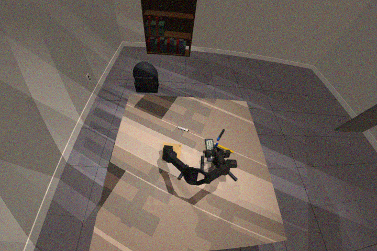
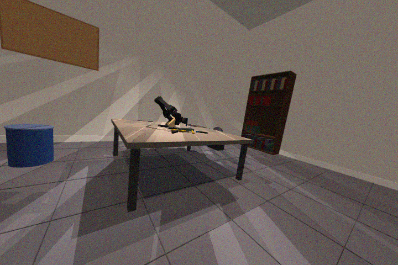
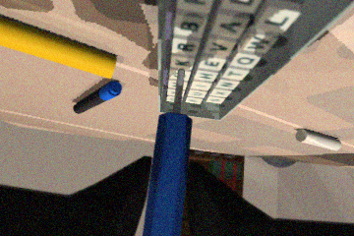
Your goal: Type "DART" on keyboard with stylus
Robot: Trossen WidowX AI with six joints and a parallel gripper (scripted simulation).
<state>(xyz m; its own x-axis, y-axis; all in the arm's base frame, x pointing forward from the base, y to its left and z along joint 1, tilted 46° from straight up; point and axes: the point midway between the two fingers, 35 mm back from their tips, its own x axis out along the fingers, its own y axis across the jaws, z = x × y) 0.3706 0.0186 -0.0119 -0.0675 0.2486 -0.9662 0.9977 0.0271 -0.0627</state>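
Note:
My gripper is shut on the blue stylus, whose grey tip points away from the fingers. In the wrist view the tip is in front of the left letter column of the keyboard, just below the K. I cannot tell whether the tip touches a key. The keyboard is a grey frame with pale letter keys in rows. R, B, E, V, T, Q, W and L can be read. Its nearer part is cut off by the top of the wrist view, and the arm covers part of it in the top view.
A yellow rod and a dark marker with a blue end lie beside the keyboard. A white cylinder lies on its other side. Dark rods lie near the arm. A tan board is by the arm.

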